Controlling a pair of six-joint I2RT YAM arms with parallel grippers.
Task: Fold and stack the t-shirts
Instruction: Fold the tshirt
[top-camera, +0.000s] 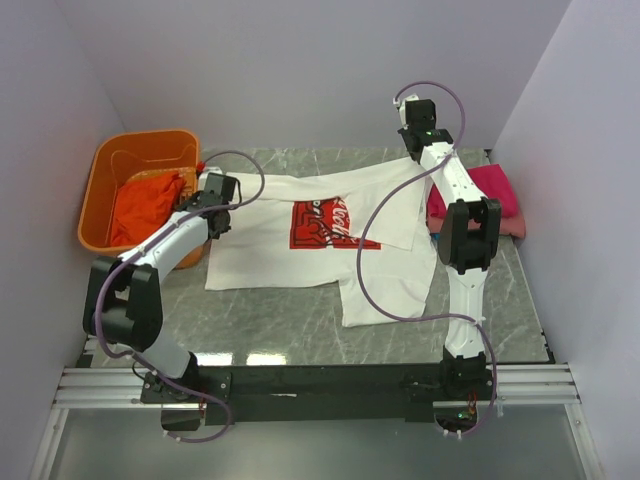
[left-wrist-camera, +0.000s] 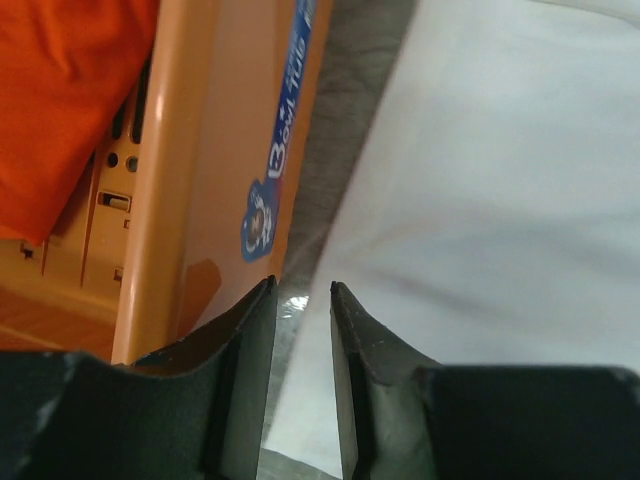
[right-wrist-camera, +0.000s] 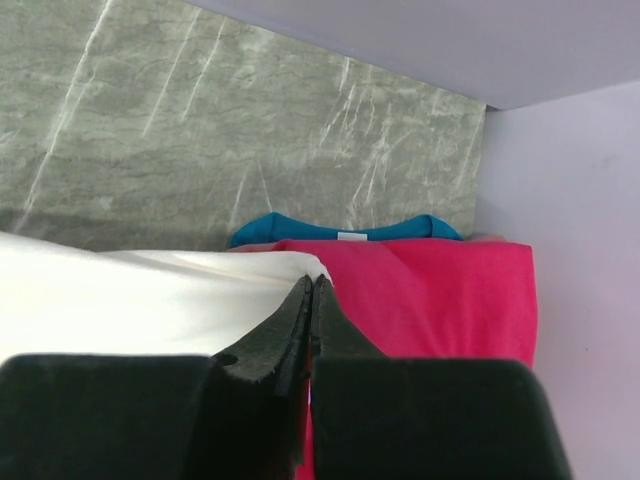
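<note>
A white t-shirt (top-camera: 290, 262) with a red print (top-camera: 322, 224) lies spread over the middle of the table, partly folded on its right side. My left gripper (top-camera: 218, 207) hangs low over the shirt's left edge beside the basket. Its jaws (left-wrist-camera: 302, 285) stand a little apart, and the edge of the white cloth (left-wrist-camera: 500, 180) lies flat under the gap. My right gripper (top-camera: 415, 150) is at the back right. It (right-wrist-camera: 313, 280) is shut on a corner of the white shirt (right-wrist-camera: 120, 300), just left of a folded magenta shirt (right-wrist-camera: 440, 290).
An orange basket (top-camera: 105, 190) at the left holds an orange-red shirt (top-camera: 145, 205); its wall (left-wrist-camera: 210, 150) is right beside my left fingers. The magenta shirt (top-camera: 490, 190) tops a stack by the right wall, with a blue shirt (right-wrist-camera: 300, 228) beneath it.
</note>
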